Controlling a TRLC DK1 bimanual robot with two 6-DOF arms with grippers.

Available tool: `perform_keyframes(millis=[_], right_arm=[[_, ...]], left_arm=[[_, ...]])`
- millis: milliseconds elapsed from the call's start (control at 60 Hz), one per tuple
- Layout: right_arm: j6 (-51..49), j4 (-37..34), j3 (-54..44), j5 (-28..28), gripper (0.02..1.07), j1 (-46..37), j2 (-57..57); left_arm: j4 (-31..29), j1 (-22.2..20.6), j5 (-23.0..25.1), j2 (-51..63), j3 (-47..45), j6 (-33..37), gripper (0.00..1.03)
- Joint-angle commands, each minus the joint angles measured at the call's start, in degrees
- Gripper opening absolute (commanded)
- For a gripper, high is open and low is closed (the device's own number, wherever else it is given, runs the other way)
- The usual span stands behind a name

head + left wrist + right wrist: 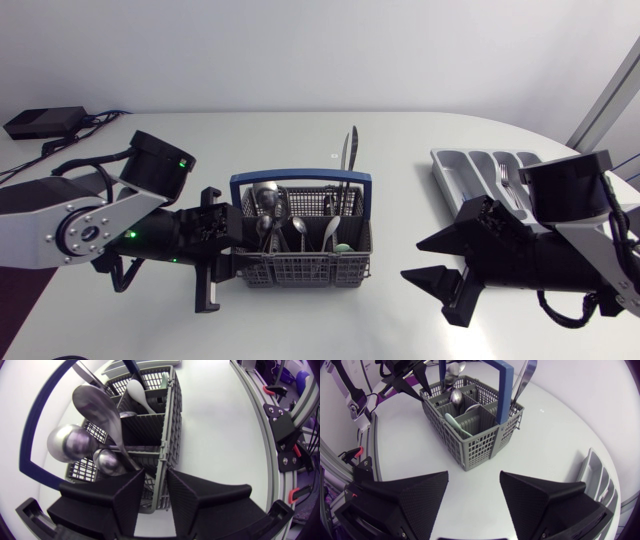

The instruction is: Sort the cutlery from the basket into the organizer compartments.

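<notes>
Basket (300,268) stands centre frame, loaded with spoons (266,195) and a knife (347,155) (handles down). Left gripper (156,480) sits at its left wall, narrowly parted astride the front wall. Right gripper (413,259), lower right, is spread wide. Organizer (455,165) lies upper right, one fork (505,180) inside.

Left arm (100,225) at basket (300,268) left end; fork (506,179) in organizer (447,162).
</notes>
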Motion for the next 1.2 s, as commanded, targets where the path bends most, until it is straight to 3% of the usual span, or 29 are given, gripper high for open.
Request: perform_keyframes(millis=[0,233,383,533,650,800,967,1100,1183], right_arm=[[-1.4,-0.5,-1.2,0.3,0.77,0.3,0.1],[-1.7,-0.3,-1.1,0.3,0.77,0.3,0.9],[-1.7,-0.6,-1.0,0.3,0.77,0.4,0.6],[-1.8,-0.8,-1.0,0.3,0.77,0.5,0.1],[-1.7,-0.9,-1.1,0.3,0.77,1.1,0.1],[-1.7,-1.0,-1.1,0.4,0.77,1.1,0.1],[-1.6,-0.7,-1.0,0.9,0.77,1.2,0.6],[-1.5,-0.5,-0.5,1.2,0.77,1.6,1.3],[-1.3,-0.4,-0.4,1.3,0.77,1.7,1.4]], left_arm=[[2.1,1.3,-0.8,1.8,-1.4,1.9,0.26],[7.3,3.9,-1.0,3.4,0.1,2.2,0.25],[7.3,4.2,-1.0,1.2,0.0,2.0,0.26],[5.8,4.6,-0.1,-5.4,-0.3,1.5,0.33],[4.9,2.4,0.1,-8.9,-0.6,-1.5,0.46],[6.2,-0.9,-0.1,-9.7,-1.6,-5.7,0.46],[14.7,-6.7,-7.0,-9.6,-4.7,-12.7,0.46],[19.5,-8.8,-13.3,-7.0,-4.7,-17.8,0.46],[20.5,-8.8,-14.6,-5.2,-3.4,-20.6,0.46]])
